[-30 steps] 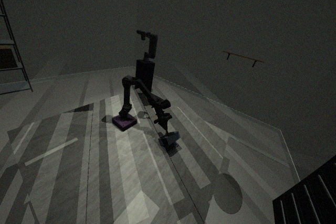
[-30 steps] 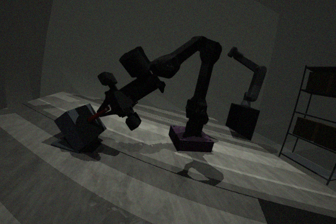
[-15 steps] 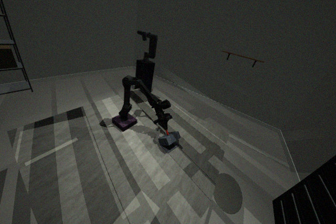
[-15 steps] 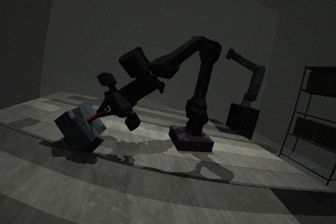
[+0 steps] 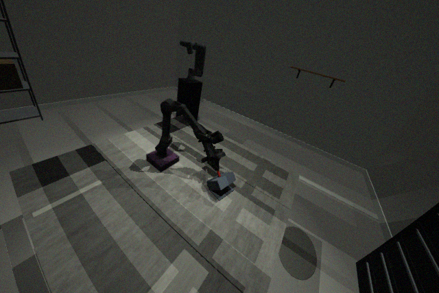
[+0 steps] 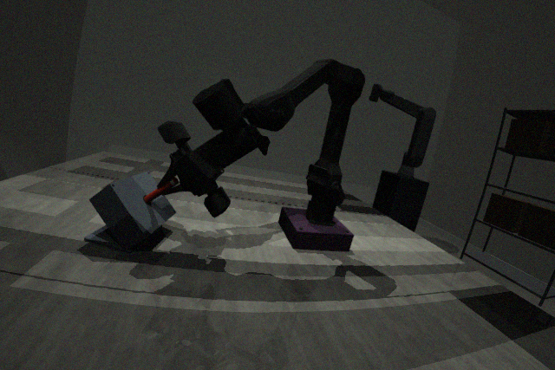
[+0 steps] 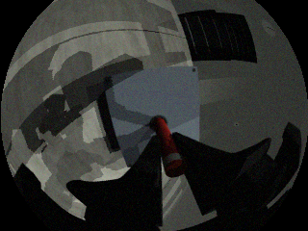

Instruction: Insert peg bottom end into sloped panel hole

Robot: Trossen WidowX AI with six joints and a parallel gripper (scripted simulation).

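Observation:
The red round peg point(image 5: 219, 173) point(image 6: 160, 191) point(image 7: 165, 139) is tilted, with a grey band near its upper end. My gripper point(image 6: 172, 183) point(image 7: 165, 138) is shut on it. The blue-grey sloped panel point(image 5: 220, 182) point(image 6: 140, 204) point(image 7: 144, 96) faces the arm. The peg's lower end meets the panel's face at the dark rim of the hole, and in the wrist view it seems to sit in the hole's mouth. Much of the peg still shows outside the face. How deep its tip sits is hidden.
The arm stands on a purple base block point(image 5: 162, 159) point(image 6: 315, 230). The panel's block rests on a thin base plate point(image 5: 224, 195) point(image 6: 94, 236). A second arm on a dark pedestal point(image 5: 189, 96) point(image 6: 400, 197) and a shelf rack point(image 6: 492, 178) stand farther back.

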